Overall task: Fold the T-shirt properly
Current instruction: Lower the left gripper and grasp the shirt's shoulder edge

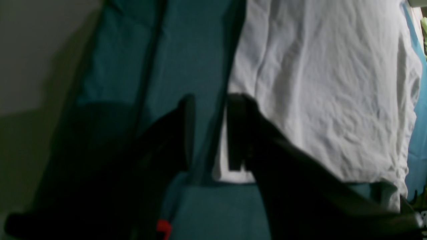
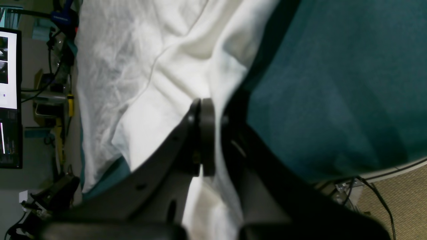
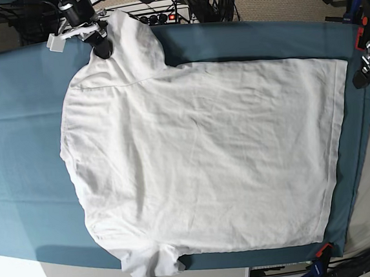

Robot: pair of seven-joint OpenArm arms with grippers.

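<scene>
Between the closed fingers of my right tool (image 2: pixel 201 133) sits a fold of the T-shirt (image 3: pixel 206 162), pinched at the sleeve near the far edge of the counter (image 3: pixel 15 127). From that grip the white cloth rises in a small peak, and the remaining shirt spreads flat away from the tool across the teal cloth (image 3: pixel 254 38), hem toward my other arm. My left tool (image 1: pixel 210 133) hangs with its fingers parted and nothing between them, just off the shirt's hem edge; one finger (image 1: pixel 238 133) lies over the white fabric's corner and the other (image 1: pixel 186 130) over bare teal cloth. Beside the right tool, past the counter's rim, a monitor (image 2: pixel 8 96) glows.
</scene>
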